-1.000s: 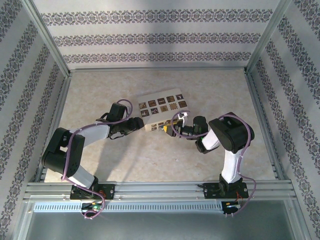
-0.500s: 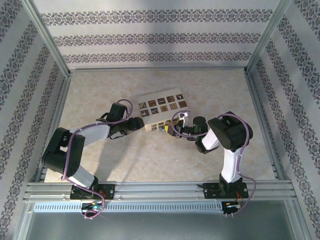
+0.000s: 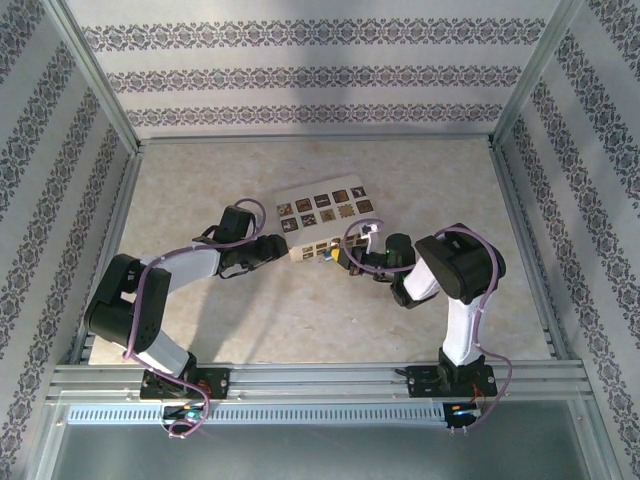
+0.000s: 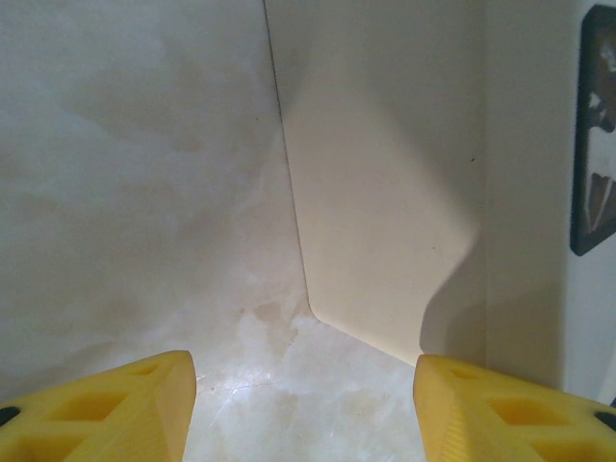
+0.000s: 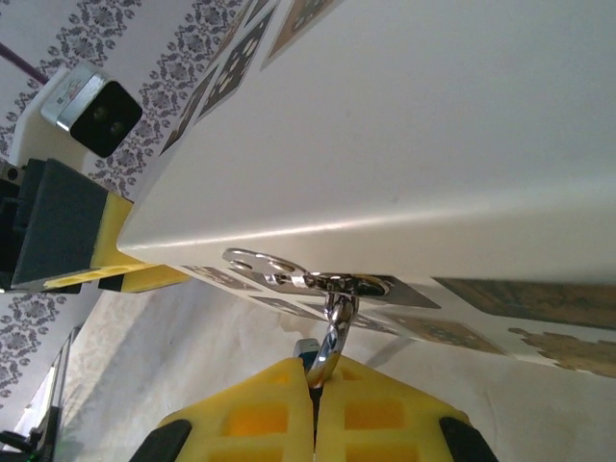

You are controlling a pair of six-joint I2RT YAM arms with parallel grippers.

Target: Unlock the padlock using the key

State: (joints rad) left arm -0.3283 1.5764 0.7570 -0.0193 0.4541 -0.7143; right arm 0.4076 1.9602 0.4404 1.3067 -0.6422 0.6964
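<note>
your right gripper [image 5: 313, 371] has just pinched shut on the key [image 5: 332, 318] at the near face of the padlock [image 3: 325, 208], so turning looks next, while your left gripper [image 3: 285, 247] stays wide at its end.

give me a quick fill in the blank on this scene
1. The right gripper is shut on the ___.
2. The left gripper has its jaws ___.
3. Both grippers have ___ fingers.
4. The padlock rests on the ___.
Missing: key; open; yellow; table.
</note>
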